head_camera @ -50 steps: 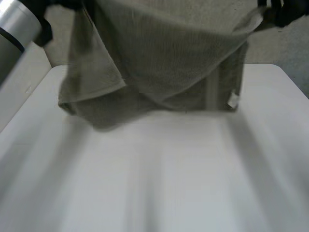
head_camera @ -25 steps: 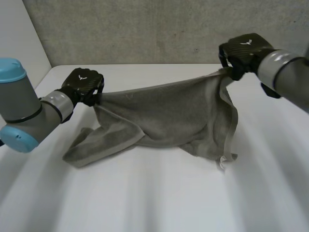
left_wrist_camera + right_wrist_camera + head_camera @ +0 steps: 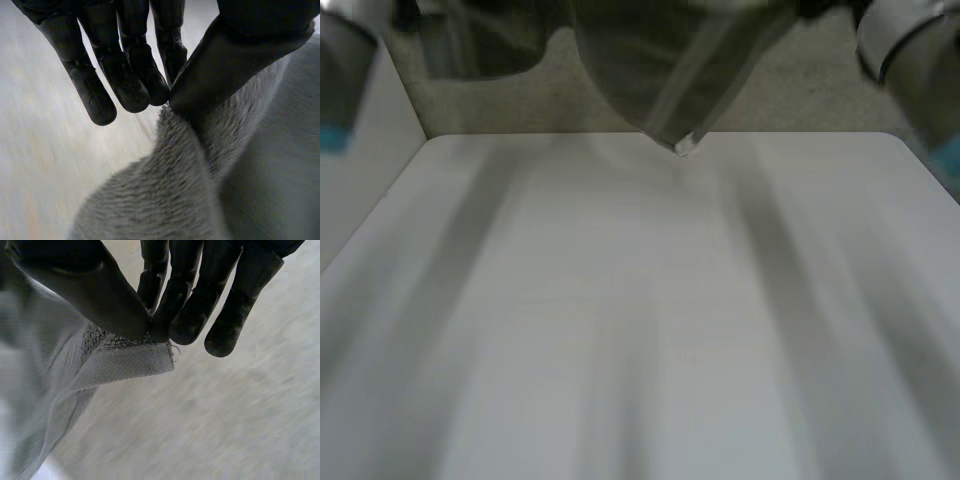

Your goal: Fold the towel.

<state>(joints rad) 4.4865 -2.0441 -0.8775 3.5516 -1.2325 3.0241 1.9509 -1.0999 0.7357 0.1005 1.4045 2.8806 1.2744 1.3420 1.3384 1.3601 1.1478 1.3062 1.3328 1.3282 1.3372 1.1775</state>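
Grey towel (image 3: 660,60) aloft, wholly clear of the white table (image 3: 640,320), lowest point dangling near the far edge. Pinched at a plush, napped fold between thumb and straight fingers of the left hand (image 3: 125,55). Pinched at a flat-woven hemmed corner, one loose thread showing, between thumb and fingers of the right hand (image 3: 195,285). Left arm (image 3: 340,60) and right arm (image 3: 910,60) raised high, one on either side.
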